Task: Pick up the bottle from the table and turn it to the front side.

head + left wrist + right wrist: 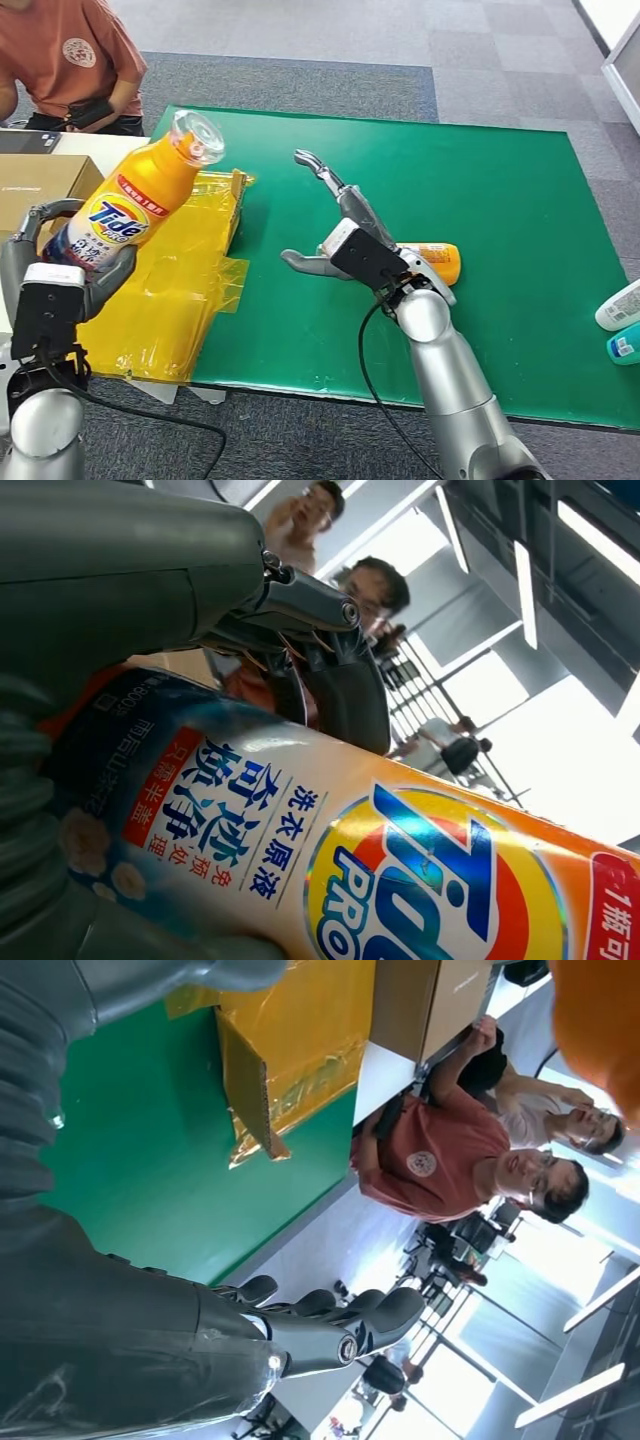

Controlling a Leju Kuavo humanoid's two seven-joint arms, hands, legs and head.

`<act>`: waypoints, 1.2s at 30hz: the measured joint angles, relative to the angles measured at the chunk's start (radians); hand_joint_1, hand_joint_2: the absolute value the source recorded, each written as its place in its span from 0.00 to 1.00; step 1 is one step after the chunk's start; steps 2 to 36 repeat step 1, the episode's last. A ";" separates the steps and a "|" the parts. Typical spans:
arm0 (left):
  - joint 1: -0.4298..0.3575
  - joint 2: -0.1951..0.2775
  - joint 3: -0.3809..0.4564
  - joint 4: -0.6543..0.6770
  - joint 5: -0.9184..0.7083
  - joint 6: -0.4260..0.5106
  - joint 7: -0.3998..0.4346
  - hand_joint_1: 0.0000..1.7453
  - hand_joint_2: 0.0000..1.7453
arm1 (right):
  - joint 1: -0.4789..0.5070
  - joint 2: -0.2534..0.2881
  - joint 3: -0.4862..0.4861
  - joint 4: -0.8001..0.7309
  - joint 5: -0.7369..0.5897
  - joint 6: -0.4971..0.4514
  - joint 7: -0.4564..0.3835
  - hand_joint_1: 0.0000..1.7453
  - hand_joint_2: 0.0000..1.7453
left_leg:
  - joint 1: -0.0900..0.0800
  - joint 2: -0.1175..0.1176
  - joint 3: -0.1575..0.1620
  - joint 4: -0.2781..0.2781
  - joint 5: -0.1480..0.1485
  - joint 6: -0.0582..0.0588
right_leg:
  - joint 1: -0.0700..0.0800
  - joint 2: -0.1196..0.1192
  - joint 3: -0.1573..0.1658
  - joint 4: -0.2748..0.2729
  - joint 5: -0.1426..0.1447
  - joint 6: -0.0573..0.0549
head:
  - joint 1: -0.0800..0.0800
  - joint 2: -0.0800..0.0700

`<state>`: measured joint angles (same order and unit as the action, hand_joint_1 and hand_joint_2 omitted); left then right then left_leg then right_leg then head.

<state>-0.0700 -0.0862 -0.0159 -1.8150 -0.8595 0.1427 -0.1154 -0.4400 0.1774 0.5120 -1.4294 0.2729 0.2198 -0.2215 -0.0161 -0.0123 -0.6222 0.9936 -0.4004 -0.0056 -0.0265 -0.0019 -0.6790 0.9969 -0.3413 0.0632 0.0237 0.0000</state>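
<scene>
My left hand grips an orange Tide bottle by its lower part, holding it tilted above the yellow-wrapped board, clear cap up and away from me. In the left wrist view the bottle's printed label faces the camera, with dark fingers curled over it. My right hand is open above the green mat, fingers stretched forward and holding nothing; the right wrist view shows its fingers spread.
A small orange bottle lies on the mat just right of my right hand. Two bottles sit at the mat's right edge. A yellow taped cardboard piece covers the left side. A person sits at the far left.
</scene>
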 joint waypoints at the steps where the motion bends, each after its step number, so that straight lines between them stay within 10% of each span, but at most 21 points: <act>1: 0.003 -0.004 0.008 0.006 -0.018 0.006 0.000 1.00 1.00 | 0.000 0.000 0.000 0.000 0.001 0.000 0.000 0.00 1.00 | 0.000 0.000 0.000 0.000 0.000 0.000 | 0.000 0.000 0.000 0.000 0.000 0.000 | 0.000 0.000; 36: 0.003 -0.004 0.008 0.006 -0.018 0.006 0.000 1.00 1.00 | 0.000 0.000 0.000 0.000 0.001 0.000 0.000 0.00 1.00 | 0.000 0.000 0.000 0.000 0.000 0.000 | 0.000 0.000 0.000 0.000 0.000 0.000 | 0.000 0.000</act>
